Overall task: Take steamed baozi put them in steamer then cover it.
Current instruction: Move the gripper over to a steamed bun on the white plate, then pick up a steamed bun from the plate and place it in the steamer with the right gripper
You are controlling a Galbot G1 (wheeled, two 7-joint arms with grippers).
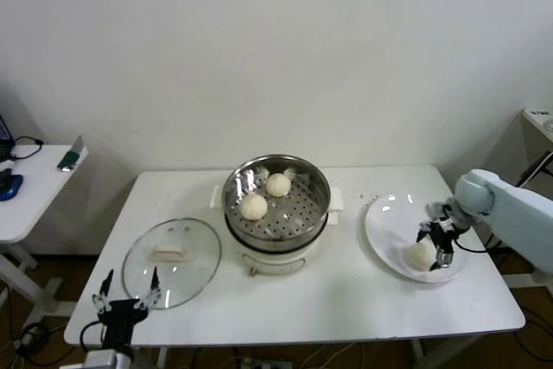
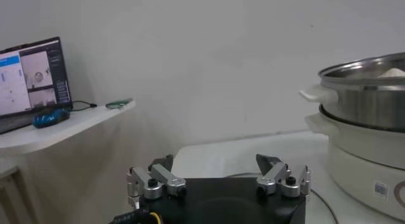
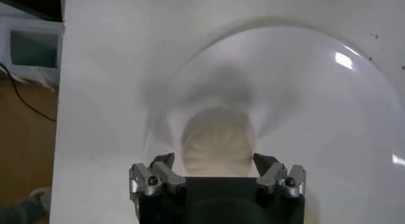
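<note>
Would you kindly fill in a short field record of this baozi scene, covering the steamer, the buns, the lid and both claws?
steamer: steel basket on a cream pot base, mid-table, uncovered
baozi in steamer: two
baozi on plate: two on the white plate, to the steamer's right
lid: glass cover flat on the table, left of the steamer
right claw: open, around one plate baozi, not closed on it
left claw: open, idle at the table's near edge by the lid
</note>
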